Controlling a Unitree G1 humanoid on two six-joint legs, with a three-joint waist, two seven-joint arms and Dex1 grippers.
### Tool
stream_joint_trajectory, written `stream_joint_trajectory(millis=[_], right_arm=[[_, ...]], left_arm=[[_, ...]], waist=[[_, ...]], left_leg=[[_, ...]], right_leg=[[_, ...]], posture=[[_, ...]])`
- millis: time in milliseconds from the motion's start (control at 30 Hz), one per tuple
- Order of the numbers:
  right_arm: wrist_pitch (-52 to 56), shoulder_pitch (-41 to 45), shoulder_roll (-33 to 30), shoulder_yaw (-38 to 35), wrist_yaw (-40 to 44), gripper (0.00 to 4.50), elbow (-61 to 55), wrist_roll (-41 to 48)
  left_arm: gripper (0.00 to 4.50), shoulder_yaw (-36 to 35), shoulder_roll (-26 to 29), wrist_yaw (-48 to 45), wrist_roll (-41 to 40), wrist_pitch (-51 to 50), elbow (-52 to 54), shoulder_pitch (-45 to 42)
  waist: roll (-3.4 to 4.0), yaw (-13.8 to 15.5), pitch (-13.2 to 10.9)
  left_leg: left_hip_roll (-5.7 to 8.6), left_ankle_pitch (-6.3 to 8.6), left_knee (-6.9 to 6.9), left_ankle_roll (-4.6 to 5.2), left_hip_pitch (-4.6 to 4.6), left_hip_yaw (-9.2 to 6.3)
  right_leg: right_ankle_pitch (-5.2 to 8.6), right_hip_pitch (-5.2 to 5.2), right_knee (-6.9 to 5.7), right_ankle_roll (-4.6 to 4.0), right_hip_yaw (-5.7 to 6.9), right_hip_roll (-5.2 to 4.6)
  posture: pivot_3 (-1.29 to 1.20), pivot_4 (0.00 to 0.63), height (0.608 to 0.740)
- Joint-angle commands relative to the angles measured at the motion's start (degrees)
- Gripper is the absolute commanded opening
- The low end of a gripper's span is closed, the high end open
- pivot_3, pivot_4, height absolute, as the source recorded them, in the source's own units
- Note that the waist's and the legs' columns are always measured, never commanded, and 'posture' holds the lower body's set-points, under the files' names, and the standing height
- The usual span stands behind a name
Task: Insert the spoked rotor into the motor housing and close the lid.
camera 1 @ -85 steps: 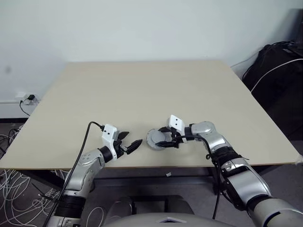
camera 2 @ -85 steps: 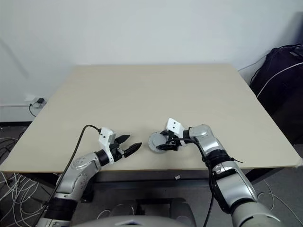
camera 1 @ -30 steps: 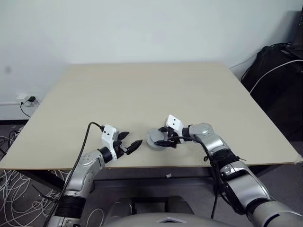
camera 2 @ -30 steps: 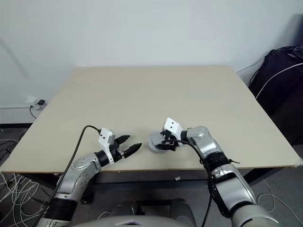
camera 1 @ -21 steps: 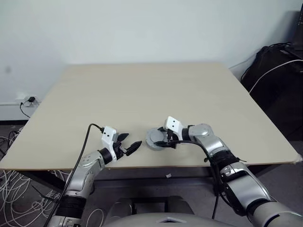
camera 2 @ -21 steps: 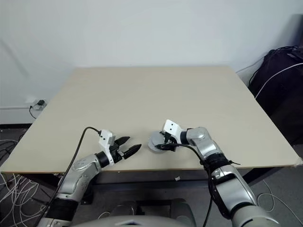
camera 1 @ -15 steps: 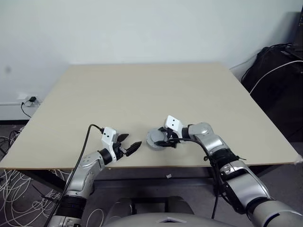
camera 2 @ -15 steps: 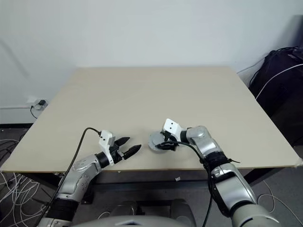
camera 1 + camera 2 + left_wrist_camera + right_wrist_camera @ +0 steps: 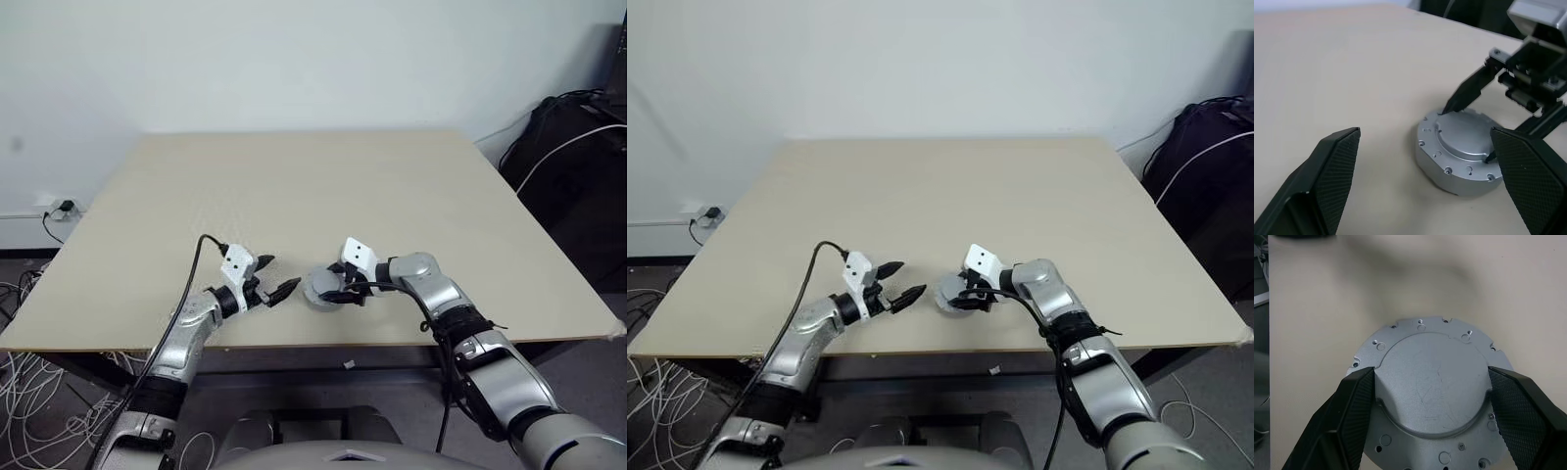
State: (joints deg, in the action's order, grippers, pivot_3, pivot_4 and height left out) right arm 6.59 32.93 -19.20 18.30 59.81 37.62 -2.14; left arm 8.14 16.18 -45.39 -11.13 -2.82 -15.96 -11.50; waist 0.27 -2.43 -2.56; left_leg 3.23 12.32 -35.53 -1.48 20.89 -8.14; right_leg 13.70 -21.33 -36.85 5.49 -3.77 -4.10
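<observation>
The motor housing (image 9: 321, 287) stood on the pale bench (image 9: 323, 186), near its front edge and about in the middle of its width. It showed as a round silver-grey body with small holes along its flange. A raised round silver-grey disc (image 9: 1430, 389), apparently the lid, sat on top of the housing.

The right pincer (image 9: 335, 284) was at the housing, reaching it from the right side and pointing to the left. Its two black fingers (image 9: 1354, 418) stood on opposite sides of the raised disc, touching its edge, so the pincer was clenched around the lid. In the left wrist view one thin fingertip (image 9: 1452, 104) rested against the far edge of the disc.

The left pincer (image 9: 270, 279) hung just to the left of the housing, pointing toward it and a little above the bench. Its fingers (image 9: 1334, 169) were spread wide apart with nothing between them, so it was released. It did not touch the housing.

A dark bag (image 9: 573, 157) stood on the floor, well to the right of the housing and beyond the bench.
</observation>
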Motion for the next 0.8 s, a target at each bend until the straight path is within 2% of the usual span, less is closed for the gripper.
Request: stream_joint_trajectory(millis=[33, 133, 467, 500, 800], right_arm=[[1.5, -0.8, 0.1, 0.4, -2.0, 3.30, 0.3, -1.6], [1.8, -1.2, 0.2, 0.4, -2.2, 3.30, -0.4, -1.6], [3.1, -2.4, 0.2, 0.3, -2.9, 3.30, -2.6, -1.4], [3.2, -2.4, 0.2, 0.3, -3.0, 3.30, -2.8, -1.4], [4.0, -2.6, 0.3, 0.4, -3.0, 3.30, -3.9, -1.3]], left_arm=[[4.32, 2.3, 0.6, -3.2, 2.9, 6.0, -4.2, -3.5], [3.60, 2.7, 0.4, -5.0, 3.5, 7.7, -8.1, -6.5], [0.23, 3.5, -2.6, -7.3, 4.9, 9.9, -18.5, -15.2], [0.02, 3.8, -2.9, -7.8, 5.2, 10.0, -19.2, -15.7], [0.02, 5.7, -3.8, -11.5, 7.3, 8.5, -22.8, -18.9]], waist=[[0.00, -0.1, 0.0], [0.00, -0.1, 0.0], [-0.03, -0.4, 0.0], [-0.03, -0.4, 0.0], [-0.04, -0.8, 0.0]], left_leg=[[0.00, -0.02, 0.00, 0.03, 0.01, 0.01], [0.00, -0.08, 0.00, 0.13, 0.02, 0.00], [0.00, -0.12, 0.02, 0.20, 0.09, -0.03], [0.01, -0.12, 0.02, 0.21, 0.09, -0.04], [0.01, -0.14, 0.03, 0.24, 0.22, -0.05]], right_leg=[[0.00, -0.01, 0.00, 0.00, -0.01, 0.00], [0.00, -0.04, -0.01, 0.01, -0.01, 0.00], [0.00, -0.08, 0.01, 0.02, 0.01, 0.00], [0.00, -0.07, 0.02, 0.02, 0.02, 0.01], [-0.02, -0.06, 0.02, 0.05, 0.02, 0.01]], posture=[[0.00, 0.000, 0.740], [0.00, 0.000, 0.740], [0.00, 0.000, 0.740], [0.00, 0.000, 0.740], [0.00, 0.000, 0.740]])
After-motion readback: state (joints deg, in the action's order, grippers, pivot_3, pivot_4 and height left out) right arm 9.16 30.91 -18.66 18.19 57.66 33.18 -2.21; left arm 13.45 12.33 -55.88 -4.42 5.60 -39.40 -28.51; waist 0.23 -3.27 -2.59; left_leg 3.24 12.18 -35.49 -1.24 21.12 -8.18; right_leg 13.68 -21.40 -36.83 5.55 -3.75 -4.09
